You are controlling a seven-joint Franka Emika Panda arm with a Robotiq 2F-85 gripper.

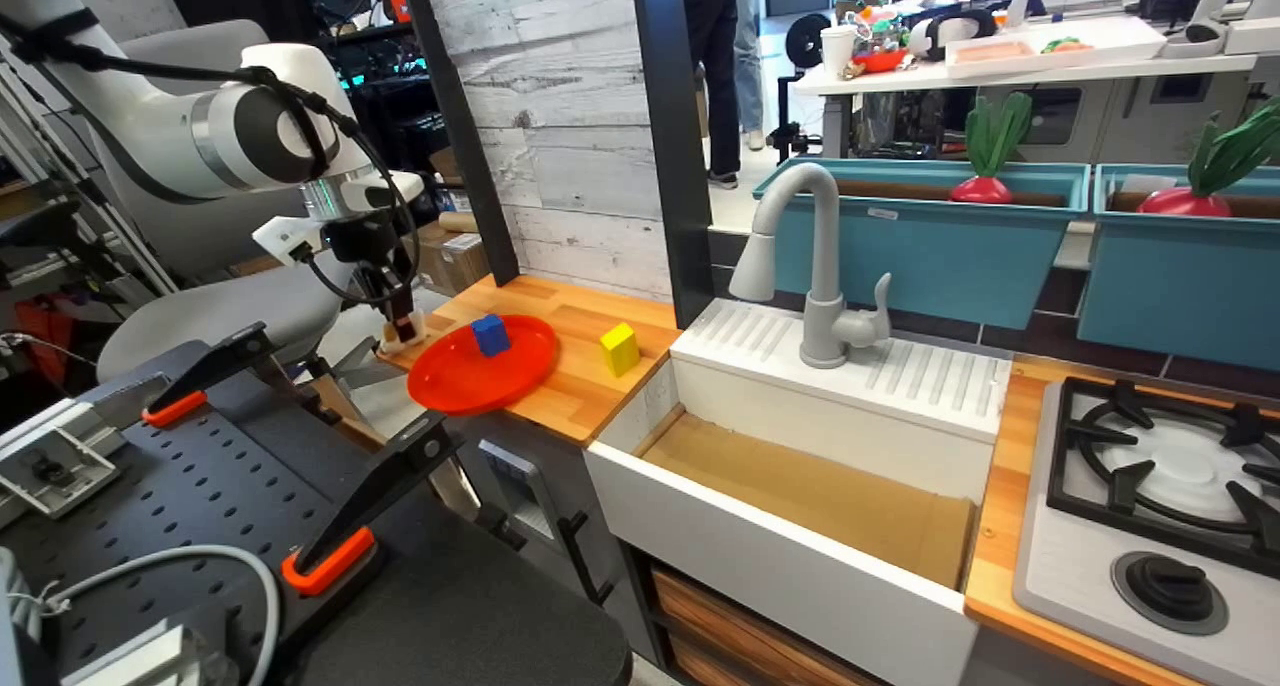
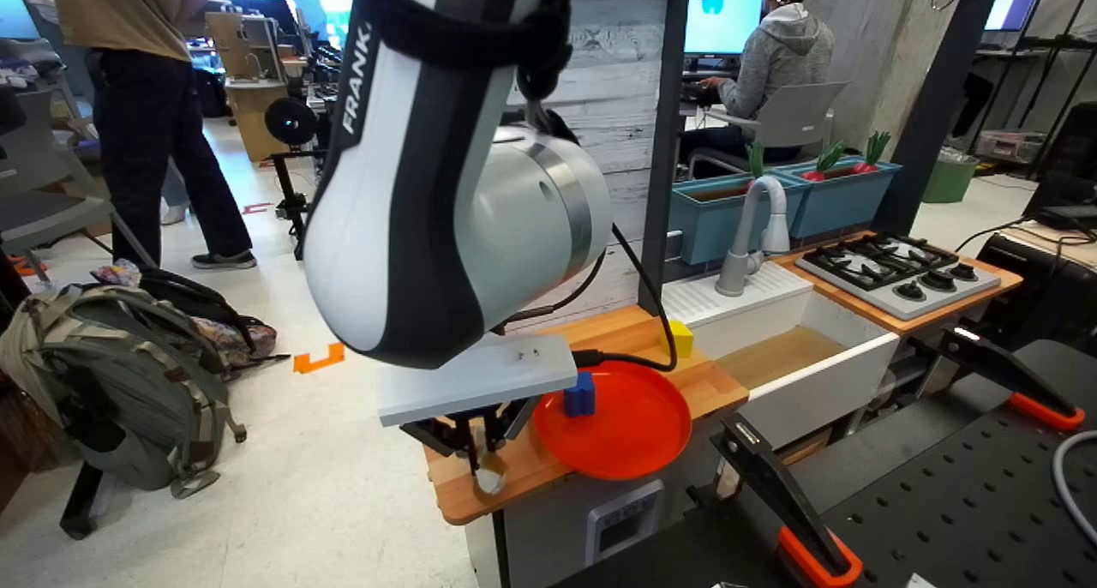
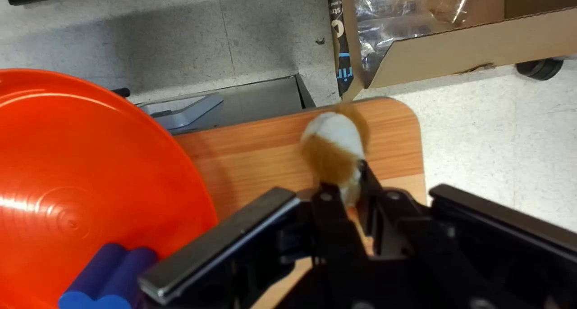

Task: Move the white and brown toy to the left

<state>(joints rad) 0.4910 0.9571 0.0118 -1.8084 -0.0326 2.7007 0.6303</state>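
The small white and brown fuzzy toy is between my finger pads in the wrist view, over the rounded end of the wooden counter. My gripper is shut on it, with the white and brown body sticking out past the fingertips. In both exterior views the toy hangs under the fingers, low at the counter's outer end. My gripper points down there, beside the red plate. I cannot tell whether the toy touches the wood.
The red plate holds a blue block right beside my gripper. A yellow block stands farther along the counter, before the sink and faucet. A wall panel rises behind. A cardboard box stands beyond the counter edge.
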